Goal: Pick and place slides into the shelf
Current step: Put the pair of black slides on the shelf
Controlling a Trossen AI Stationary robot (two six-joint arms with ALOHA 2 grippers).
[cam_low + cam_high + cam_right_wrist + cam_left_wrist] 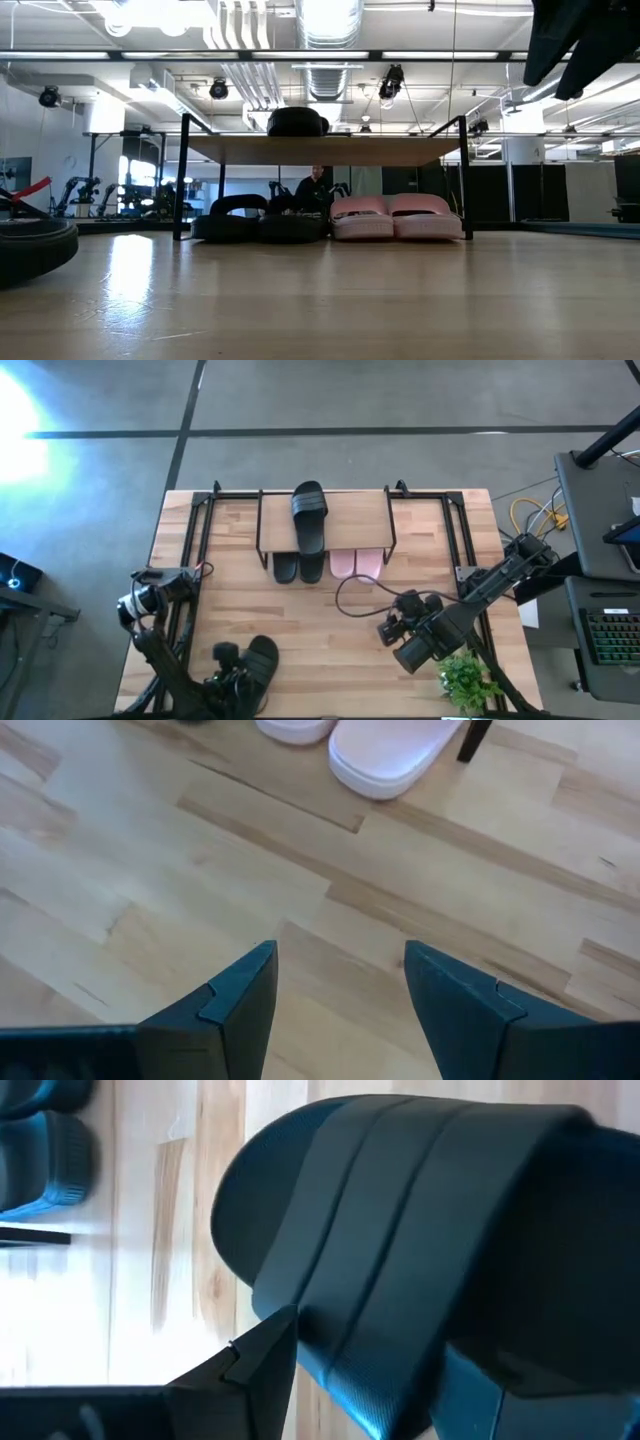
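wooden tabletop [330,630]: left gripper [232,678] open at soft, light black slide [258,662]—take its strap; right gripper [392,628] open, empty.

The wooden table [330,630] is made of light planks, and it carries everything here. At its far side stands the shelf [350,518], a low rack with a light wood board on thin black legs. One black slide [309,516] lies on top of this board. Under the board, directly on the table, two black slides [298,566] lie side by side at the left, and two pink slides [356,564] lie side by side just right of them. One more black slide [258,663] lies on the table near its front edge, at the left. A small green plant [468,682] is at the near right corner.
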